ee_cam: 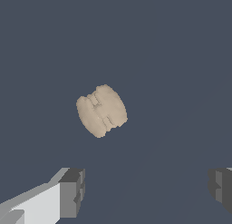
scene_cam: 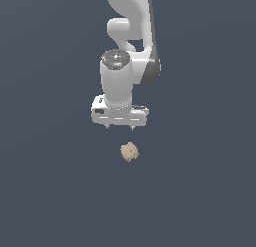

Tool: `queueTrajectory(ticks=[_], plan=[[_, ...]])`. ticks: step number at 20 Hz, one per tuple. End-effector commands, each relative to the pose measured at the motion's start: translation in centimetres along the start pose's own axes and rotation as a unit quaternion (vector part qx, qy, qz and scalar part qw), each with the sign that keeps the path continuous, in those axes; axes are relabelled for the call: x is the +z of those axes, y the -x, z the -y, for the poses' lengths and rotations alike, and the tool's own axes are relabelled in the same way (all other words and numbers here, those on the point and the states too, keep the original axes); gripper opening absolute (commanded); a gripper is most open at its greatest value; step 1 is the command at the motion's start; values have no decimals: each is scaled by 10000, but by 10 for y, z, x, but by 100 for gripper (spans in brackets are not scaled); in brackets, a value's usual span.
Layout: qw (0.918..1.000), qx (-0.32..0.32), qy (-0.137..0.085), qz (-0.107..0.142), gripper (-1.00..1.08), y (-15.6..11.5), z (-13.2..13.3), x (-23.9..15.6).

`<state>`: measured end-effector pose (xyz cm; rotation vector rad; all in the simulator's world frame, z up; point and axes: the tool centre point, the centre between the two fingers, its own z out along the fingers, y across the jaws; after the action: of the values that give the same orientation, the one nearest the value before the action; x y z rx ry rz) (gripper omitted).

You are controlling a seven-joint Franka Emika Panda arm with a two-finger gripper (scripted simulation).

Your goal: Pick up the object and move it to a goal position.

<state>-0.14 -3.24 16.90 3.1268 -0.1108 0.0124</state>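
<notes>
The white two-fingered gripper (ee_cam: 144, 191), jaws spread wide and holding nothing, hangs above the plain dark grey floor (scene_cam: 50, 191), where the small tan, creased, walnut-like object (ee_cam: 101, 110) lies just ahead of the fingertips, not yet between them.

White rounded arm (scene_cam: 119, 81), dark-grey joint trim, grey-tipped tool (scene_cam: 121, 127).

no readable text, no labels, no brands, no numbers, no signs anywhere
</notes>
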Motion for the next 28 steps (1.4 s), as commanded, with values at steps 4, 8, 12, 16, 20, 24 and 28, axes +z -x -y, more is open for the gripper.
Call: queueTrajectory(ticks=[4, 8, 12, 16, 20, 24, 28], plan=[[10000, -12, 3, 12, 100, 0, 1, -1], [10000, -54, 11, 57, 100, 0, 5, -5], [10000, -66, 14, 69, 100, 0, 6, -7], [9999, -100, 14, 68, 100, 0, 6, -5], [9996, -262, 18, 67, 100, -3, 9, 0], [9985, -549, 21, 66, 100, -9, 12, 8], [9953, -961, 19, 64, 100, -16, 18, 21]])
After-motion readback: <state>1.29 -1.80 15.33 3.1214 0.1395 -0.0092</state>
